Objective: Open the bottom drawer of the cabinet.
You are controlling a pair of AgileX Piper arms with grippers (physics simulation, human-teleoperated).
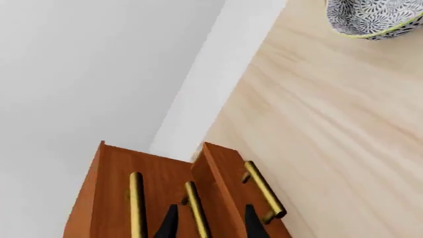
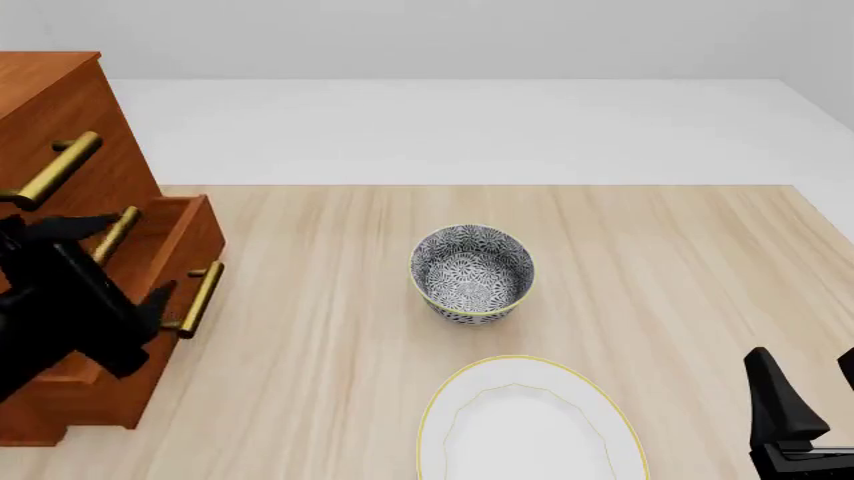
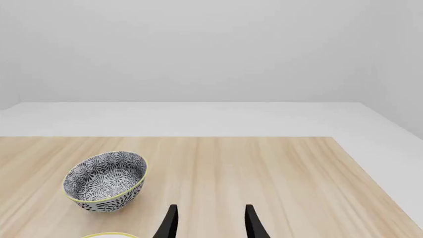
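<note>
At far left we find the cabinet (image 2: 60,110) on the surface (image 2: 334,300), its bottom drawer (image 2: 187,235) partly drawn out. The left gripper (image 1: 206,223) straddles a brass handle (image 1: 197,208), jaws apart, not visibly clamped. We judge the drawer rigid, sliding; grip that bar. The right gripper (image 3: 208,220) idles, parted, empty.

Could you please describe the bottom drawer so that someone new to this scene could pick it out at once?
Find the cabinet at the table's left edge, with three brass-handled fronts stacked on its face. The bottom drawer is the lowest. Unlike the two above, it juts out, partly open, with the left gripper by its handle.
</note>
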